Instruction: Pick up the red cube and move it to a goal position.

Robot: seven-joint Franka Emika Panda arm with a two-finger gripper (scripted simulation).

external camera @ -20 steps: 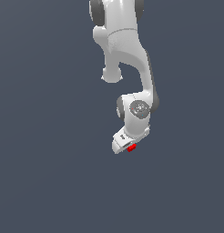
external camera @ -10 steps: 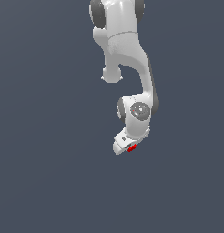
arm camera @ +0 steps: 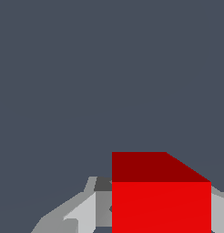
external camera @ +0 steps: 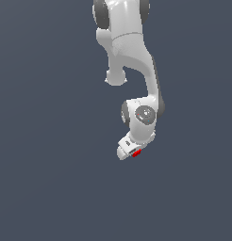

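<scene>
The red cube (external camera: 136, 152) is a tiny bright red block at the tip of the white arm, low in the middle of the exterior view. My gripper (external camera: 132, 151) is shut on it. Most of the cube is hidden there by the white hand. In the wrist view the red cube (arm camera: 160, 200) looks large and sits between the grey fingers (arm camera: 82, 214), one on each side of it. No goal marker shows in either view.
The white arm (external camera: 132, 61) comes down from the top of the exterior view. Around it there is only a plain dark grey-blue background.
The arm and the cube have barely shifted; the hand with the cube sits about where it was one second ago.
</scene>
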